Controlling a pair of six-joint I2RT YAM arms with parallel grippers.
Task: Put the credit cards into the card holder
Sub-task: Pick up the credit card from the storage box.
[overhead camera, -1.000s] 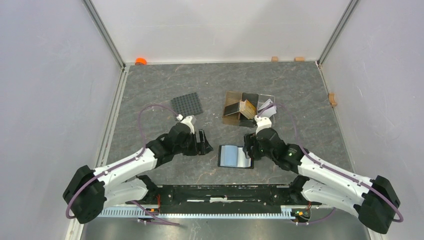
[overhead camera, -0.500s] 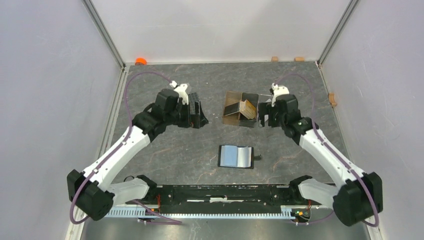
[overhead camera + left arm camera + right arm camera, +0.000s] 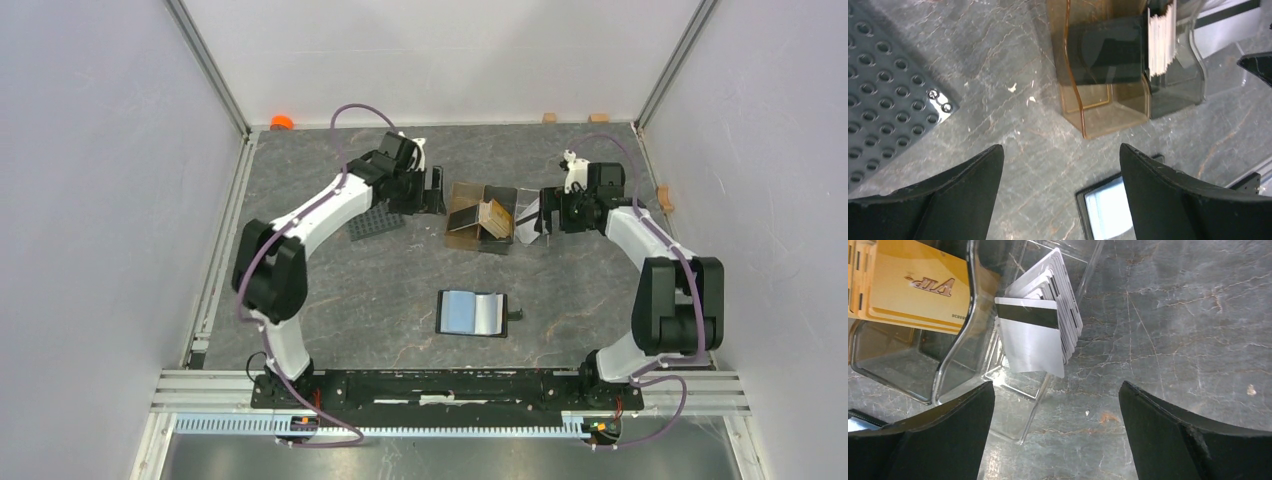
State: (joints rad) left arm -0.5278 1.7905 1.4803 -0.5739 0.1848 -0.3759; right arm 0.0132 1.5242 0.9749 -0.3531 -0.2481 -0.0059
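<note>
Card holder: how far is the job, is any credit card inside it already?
Done: the card holder lies open, but no card shows in it. In hand: nothing; the right hand is open above the whitish cards, the left hand open near the brown box. Left: every card, tan cards too, is to be moved.

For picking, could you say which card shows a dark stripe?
The front white rectangular plastic card of the fanned stack; the gold card shows VIP lettering.
</note>
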